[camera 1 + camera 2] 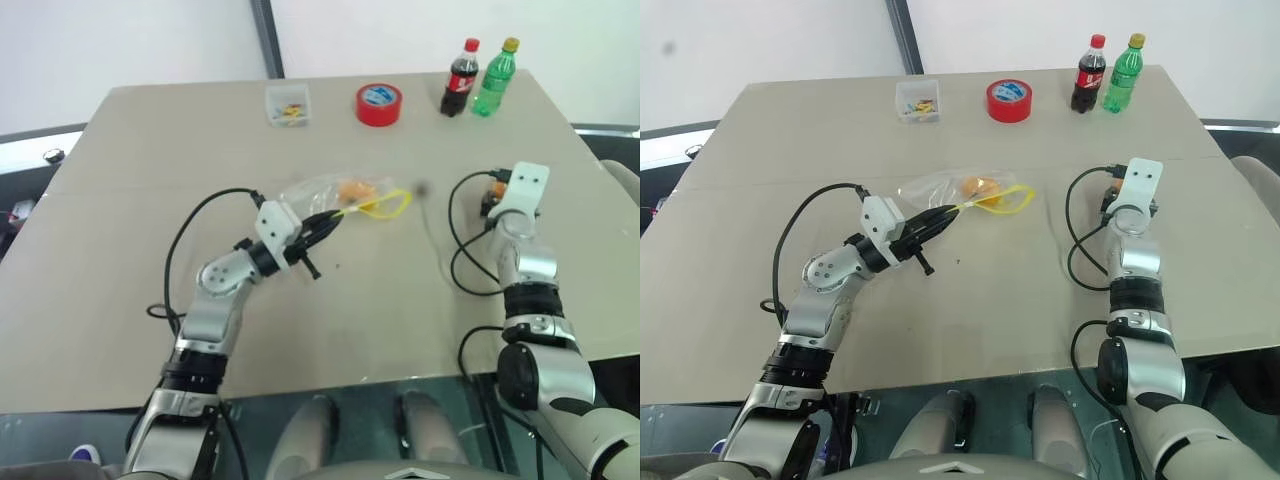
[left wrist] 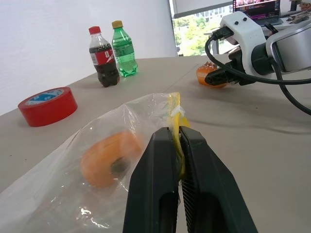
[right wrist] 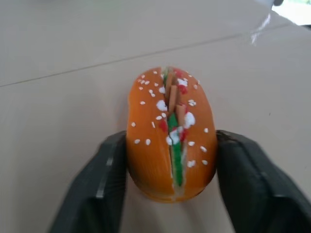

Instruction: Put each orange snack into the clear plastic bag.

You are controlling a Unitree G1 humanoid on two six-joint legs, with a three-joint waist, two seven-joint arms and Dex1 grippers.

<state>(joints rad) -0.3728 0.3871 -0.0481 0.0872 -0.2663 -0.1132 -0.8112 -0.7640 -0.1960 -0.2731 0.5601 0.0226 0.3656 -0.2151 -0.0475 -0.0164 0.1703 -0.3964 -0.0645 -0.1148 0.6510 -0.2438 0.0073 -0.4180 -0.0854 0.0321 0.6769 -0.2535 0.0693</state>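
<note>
right gripper [image 3: 170,170] fingers flank speckled orange snack [image 3: 170,133], long axis along fingers, grip uncertain | left gripper [image 2: 176,165] pinches clear plastic bag [image 2: 97,170] seal

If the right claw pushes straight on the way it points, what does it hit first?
The orange snack, already sitting between the right claw's fingers; beyond it, only bare table as far as visible.

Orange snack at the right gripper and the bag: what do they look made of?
Orange snack: looks like smooth matte rubber or plastic, a toy bun with painted speckles and a coloured filling seam. Clear plastic bag: thin glossy transparent film, crinkled, with a yellow seal strip.
</note>
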